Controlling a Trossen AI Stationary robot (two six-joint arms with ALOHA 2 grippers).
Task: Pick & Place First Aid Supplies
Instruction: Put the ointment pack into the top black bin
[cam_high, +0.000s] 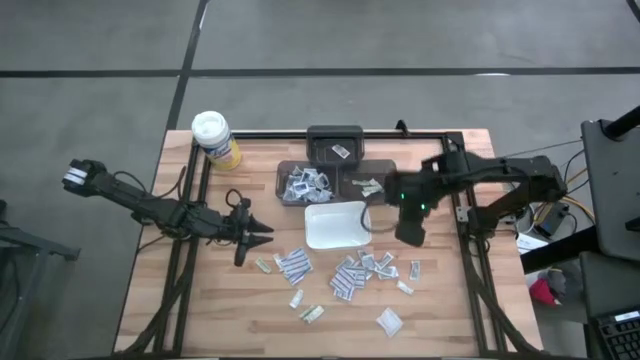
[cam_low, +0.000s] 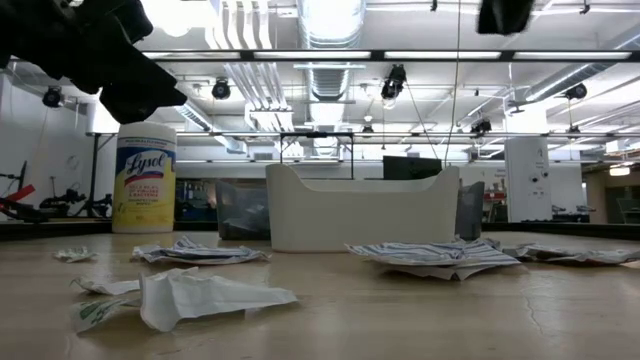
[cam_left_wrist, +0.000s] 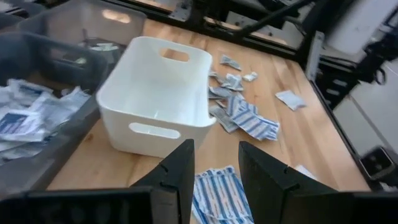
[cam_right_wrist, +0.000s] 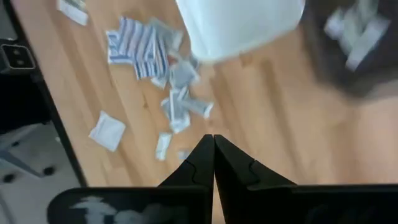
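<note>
The packets (cam_high: 352, 272) are scattered over the wooden table (cam_high: 200, 310), in front of the white tray (cam_high: 335, 226); the left gripper (cam_high: 262, 233) is held partly open and empty beside them; the right gripper (cam_right_wrist: 213, 144) is closed on nothing above the table; ceiling lights (cam_low: 330, 20) and ducts are seen in the room behind.

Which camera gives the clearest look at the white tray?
The left wrist view: the white tray shows its rim, handle cutouts and empty inside. High view shows its top outline; low view only one wall; right wrist view a cropped corner.

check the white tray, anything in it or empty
Empty: the white tray shows a bare floor from above and in the left wrist view; packets lie outside it.
</note>
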